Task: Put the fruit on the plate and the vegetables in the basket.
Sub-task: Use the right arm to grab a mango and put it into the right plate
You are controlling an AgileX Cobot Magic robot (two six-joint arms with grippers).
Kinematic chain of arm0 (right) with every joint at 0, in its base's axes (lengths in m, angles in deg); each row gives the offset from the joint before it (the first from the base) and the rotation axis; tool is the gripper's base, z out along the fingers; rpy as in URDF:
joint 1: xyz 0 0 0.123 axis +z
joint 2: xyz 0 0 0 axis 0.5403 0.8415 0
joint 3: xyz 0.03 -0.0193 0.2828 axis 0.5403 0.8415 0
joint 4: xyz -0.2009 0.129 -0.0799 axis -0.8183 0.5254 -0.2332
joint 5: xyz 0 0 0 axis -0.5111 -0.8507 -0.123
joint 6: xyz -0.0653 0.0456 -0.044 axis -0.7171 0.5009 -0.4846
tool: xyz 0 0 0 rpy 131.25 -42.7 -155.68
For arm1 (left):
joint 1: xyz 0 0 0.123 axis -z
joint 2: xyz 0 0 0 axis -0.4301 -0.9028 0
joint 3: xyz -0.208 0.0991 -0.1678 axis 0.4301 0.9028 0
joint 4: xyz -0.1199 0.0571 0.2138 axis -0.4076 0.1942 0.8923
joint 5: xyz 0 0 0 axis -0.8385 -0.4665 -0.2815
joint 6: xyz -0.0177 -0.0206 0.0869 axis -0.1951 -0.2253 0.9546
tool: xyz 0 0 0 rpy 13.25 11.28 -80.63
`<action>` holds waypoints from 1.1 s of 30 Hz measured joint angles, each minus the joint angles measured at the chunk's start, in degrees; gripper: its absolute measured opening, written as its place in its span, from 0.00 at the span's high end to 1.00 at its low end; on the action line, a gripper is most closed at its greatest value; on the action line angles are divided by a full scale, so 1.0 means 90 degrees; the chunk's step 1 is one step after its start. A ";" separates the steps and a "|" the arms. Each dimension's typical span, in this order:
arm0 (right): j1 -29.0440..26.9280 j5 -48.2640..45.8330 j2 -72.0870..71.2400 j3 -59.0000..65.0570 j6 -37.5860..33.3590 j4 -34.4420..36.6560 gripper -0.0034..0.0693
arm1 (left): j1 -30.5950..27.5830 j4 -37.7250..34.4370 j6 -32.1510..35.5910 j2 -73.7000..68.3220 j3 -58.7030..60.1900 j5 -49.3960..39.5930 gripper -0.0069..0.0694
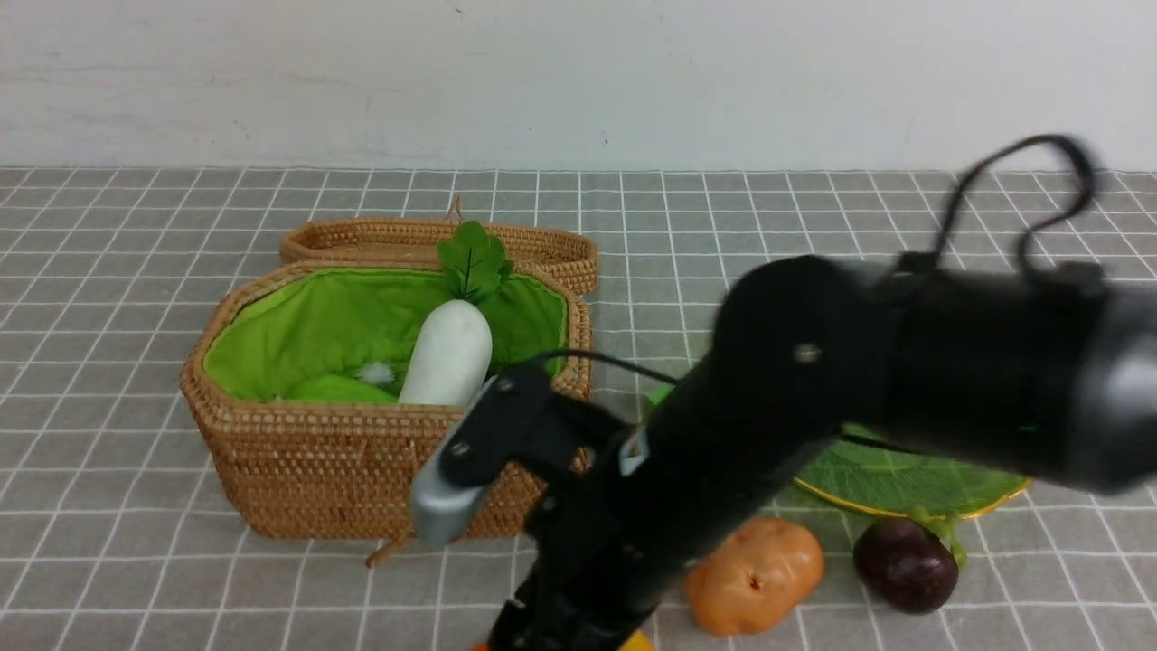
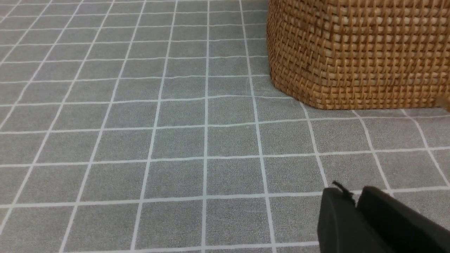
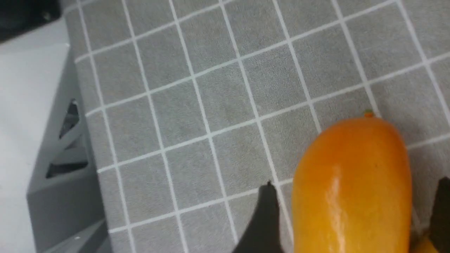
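I see a glossy orange-yellow mango (image 3: 351,186) with a tiny stem nub, lying on the grey-checked bench (image 3: 197,116) close to its near edge. My right claw (image 3: 355,207) stands wide open astride it, a gap on either side, gripping nothing. My left claw (image 2: 355,198) is pinched closed, empty.
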 joint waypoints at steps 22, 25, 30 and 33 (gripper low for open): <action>0.0180 -0.1272 0.1607 -0.1712 0.0591 -0.0957 0.15 | 0.0000 0.0000 0.0000 0.0000 0.0000 0.0000 0.77; 0.0127 -0.1466 0.1346 -0.2201 0.0622 -0.0440 0.15 | 0.0000 0.0000 0.0000 0.0000 0.0000 0.0000 0.77; -0.0479 -0.1697 0.0534 -0.2659 0.0630 0.0251 0.15 | 0.0000 0.0000 0.0000 0.0000 0.0000 0.0000 0.77; -0.1348 -0.1791 0.0154 -0.2673 0.0778 0.0216 0.15 | 0.0000 0.0000 0.0000 0.0000 0.0000 0.0000 0.76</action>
